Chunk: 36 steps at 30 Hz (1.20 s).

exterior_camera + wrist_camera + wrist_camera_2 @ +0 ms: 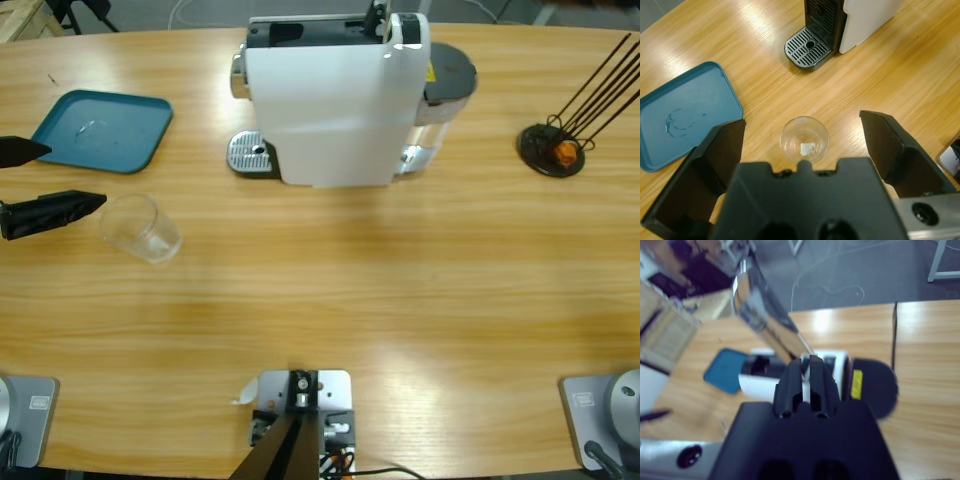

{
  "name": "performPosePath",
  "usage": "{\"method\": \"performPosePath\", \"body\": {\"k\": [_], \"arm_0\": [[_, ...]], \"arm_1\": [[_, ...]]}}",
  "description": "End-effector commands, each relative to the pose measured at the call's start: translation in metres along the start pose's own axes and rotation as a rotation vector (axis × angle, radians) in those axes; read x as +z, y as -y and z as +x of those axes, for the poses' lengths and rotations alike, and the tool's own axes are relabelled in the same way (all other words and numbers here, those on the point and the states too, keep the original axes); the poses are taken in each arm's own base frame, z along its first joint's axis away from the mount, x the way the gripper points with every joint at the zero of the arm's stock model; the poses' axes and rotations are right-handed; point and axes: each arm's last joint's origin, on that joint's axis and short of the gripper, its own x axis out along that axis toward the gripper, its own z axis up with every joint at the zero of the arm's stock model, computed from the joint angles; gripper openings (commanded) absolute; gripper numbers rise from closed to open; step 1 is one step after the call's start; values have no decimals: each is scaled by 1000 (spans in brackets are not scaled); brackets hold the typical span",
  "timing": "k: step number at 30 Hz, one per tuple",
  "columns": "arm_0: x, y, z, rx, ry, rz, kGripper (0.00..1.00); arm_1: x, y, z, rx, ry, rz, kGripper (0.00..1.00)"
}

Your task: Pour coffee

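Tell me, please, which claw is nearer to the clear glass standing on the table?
The left claw. Its open jaws flank the glass without touching it. The right claw, jaws shut, is raised and looks down at the white coffee machine, with the glass nowhere near its jaws.

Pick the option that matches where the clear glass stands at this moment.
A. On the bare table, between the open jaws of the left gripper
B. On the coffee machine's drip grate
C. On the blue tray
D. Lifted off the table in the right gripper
A: the glass stands on the wooden table, between the wide-open jaws of the left gripper, apart from the blue tray and the drip grate.
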Motion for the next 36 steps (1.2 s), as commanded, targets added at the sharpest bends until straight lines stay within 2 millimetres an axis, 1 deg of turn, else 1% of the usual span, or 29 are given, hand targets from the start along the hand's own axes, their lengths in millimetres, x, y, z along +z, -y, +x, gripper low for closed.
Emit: {"method": "performPosePath", "body": {"k": [1, 4, 5, 6, 8, 11, 14, 16, 18, 22, 25, 29, 33, 34, 36], "arm_0": [[-12, 0, -6, -7, -21, -3, 996], [-14, 0, -3, -6, -38, -1, 997], [-14, 0, -2, -6, -42, -1, 996], [-15, 0, -1, -6, -45, 0, 996], [-18, 0, -1, -6, -52, 0, 996], [-20, 0, -1, -6, -55, 1, 996], [-22, 0, -3, -6, -51, 1, 996], [-23, 0, -3, -5, -47, 0, 996], [-21, 0, -3, -1, -43, -2, 1000], [-22, -1, -4, 3, -42, -3, 1000], [-25, -1, -3, 5, -53, -1, 1000], [-26, -1, -1, 5, -60, -2, 1000], [-25, 0, 0, 5, -65, -1, 1000], [-25, 0, 0, 5, -62, -2, 1000], [-24, 0, 0, 6, -59, -2, 1000]], "arm_1": [[6, -13, 70, -46, 53, 103, 0], [2, -20, 85, -19, 56, 134, 0], [1, -22, 86, -10, 51, 138, 0], [0, -29, 84, 15, 44, 137, 0], [-4, -37, 81, 37, 35, 130, 0], [-12, -43, 89, 38, 20, 125, 0], [-20, -62, 98, 69, 6, 105, 0], [-33, -72, 111, 72, -23, 71, 0], [-52, -74, 125, 53, -64, 44, 0], [-74, -75, 139, 30, -111, 9, 0], [-87, -74, 147, 18, -141, -8, 0], [-110, -70, 157, 14, -197, -25, 0], [-142, -77, 166, 25, -266, -65, 0], [-149, -76, 167, 19, -281, -74, 0], [-155, -72, 168, 14, -302, -83, 0]]}}
